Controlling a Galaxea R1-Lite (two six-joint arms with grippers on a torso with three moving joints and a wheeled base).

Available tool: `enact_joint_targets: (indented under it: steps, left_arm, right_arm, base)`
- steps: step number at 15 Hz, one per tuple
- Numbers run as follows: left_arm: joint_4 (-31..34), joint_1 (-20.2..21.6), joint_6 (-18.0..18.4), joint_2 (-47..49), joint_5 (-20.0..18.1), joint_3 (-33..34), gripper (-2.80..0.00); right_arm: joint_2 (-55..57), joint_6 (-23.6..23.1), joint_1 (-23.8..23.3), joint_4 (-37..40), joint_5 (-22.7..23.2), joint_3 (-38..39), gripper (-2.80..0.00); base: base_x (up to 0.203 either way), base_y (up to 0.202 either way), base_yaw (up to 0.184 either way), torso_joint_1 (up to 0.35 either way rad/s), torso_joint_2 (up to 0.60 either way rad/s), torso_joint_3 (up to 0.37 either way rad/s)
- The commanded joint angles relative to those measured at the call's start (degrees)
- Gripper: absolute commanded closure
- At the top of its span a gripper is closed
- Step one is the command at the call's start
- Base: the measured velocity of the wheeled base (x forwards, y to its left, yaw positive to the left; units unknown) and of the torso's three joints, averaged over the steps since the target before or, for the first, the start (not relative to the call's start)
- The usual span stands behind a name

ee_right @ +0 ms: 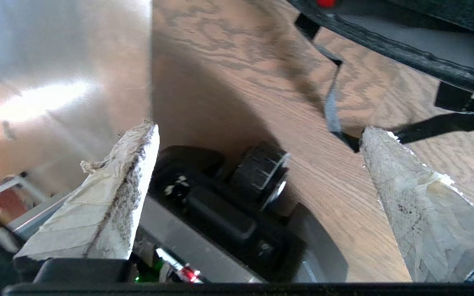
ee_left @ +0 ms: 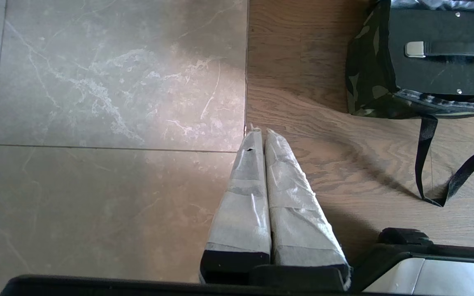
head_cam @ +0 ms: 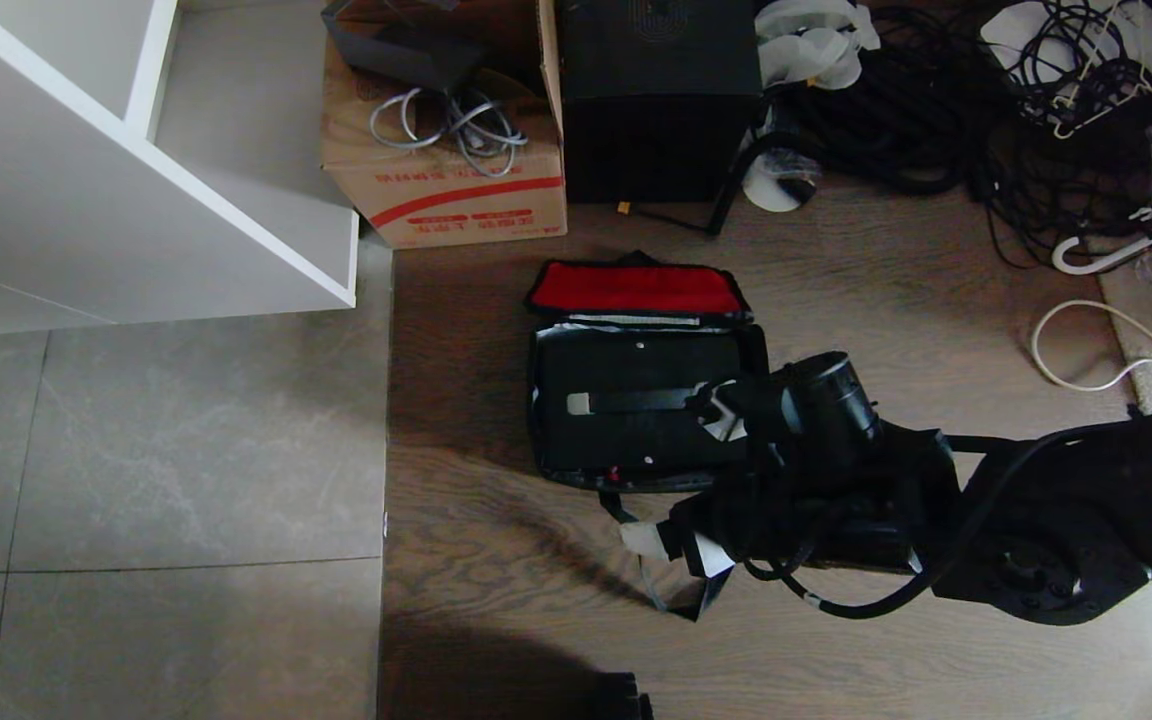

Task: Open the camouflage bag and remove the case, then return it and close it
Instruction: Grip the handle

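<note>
Wood-grain floor (head_cam: 836, 290) meets grey stone tiles (head_cam: 156, 450) on my head view; camouflage bag (head_cam: 636, 290) lies open on the wood, red-lined flap folded back, flat black case (head_cam: 626, 400) with a strap handle sitting inside it. Cardboard box (head_cam: 446, 190), bulky black box (head_cam: 656, 100) and tangled cables (head_cam: 936, 100) sit behind it. My right gripper (head_cam: 671, 545) hovers by the bag's near edge over the loose black strap, tape-wrapped fingers spread wide, nothing held. Left wrist view: left gripper (ee_left: 257, 135) parked over the tile-wood seam, taped fingers pressed together, camo bag corner well apart. Right wrist view: two ragged taped fingers (ee_right: 109, 197) wide apart, strap loop (ee_right: 438, 123) near one tip, bag rim beyond.
</note>
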Motion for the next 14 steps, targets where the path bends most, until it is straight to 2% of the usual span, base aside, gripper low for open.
enact_joint_targets:
  steps: [1,4,8,10,11,13,14]
  left_arm:
    - [0.0,0.0,0.0,0.0,0.1,0.5,0.00]
    - [0.0,0.0,-0.1,0.0,0.1,0.5,0.00]
    - [0.0,0.0,-0.1,0.0,0.1,0.5,0.00]
    - [0.0,0.0,-0.1,0.0,0.1,0.5,0.00]
    - [0.0,0.0,-0.1,0.0,0.0,0.5,0.00]
    - [0.0,0.0,-0.1,0.0,0.1,0.5,0.00]
    - [0.0,0.0,0.0,0.0,0.1,0.5,0.00]
  right_arm:
    - [1.2,-0.1,0.0,-0.1,-1.5,0.3,-2.80]
    - [2.4,-3.2,0.0,-0.1,-5.5,-1.0,-2.80]
    - [5.6,-10.0,0.1,0.0,-7.1,-4.2,-2.80]
    - [9.5,-17.1,0.1,-0.8,-18.0,-6.9,-2.80]
    - [11.2,-21.3,0.1,-3.6,-22.3,-8.1,-2.80]
    - [14.0,-28.6,0.5,-15.7,-25.0,-8.3,-2.80]
    - [16.0,-34.7,0.8,-22.7,-27.8,-8.3,-2.80]
  base:
    - [0.000,0.000,0.000,0.000,0.00,0.000]
    - [0.000,0.000,0.000,0.000,0.00,0.000]
    - [0.000,0.000,0.000,0.000,0.00,0.000]
    - [0.000,0.000,0.000,0.000,0.00,0.000]
    - [0.000,0.000,0.000,0.000,0.00,0.000]
    - [0.000,0.000,0.000,0.000,0.00,0.000]
    - [0.000,0.000,0.000,0.000,0.00,0.000]
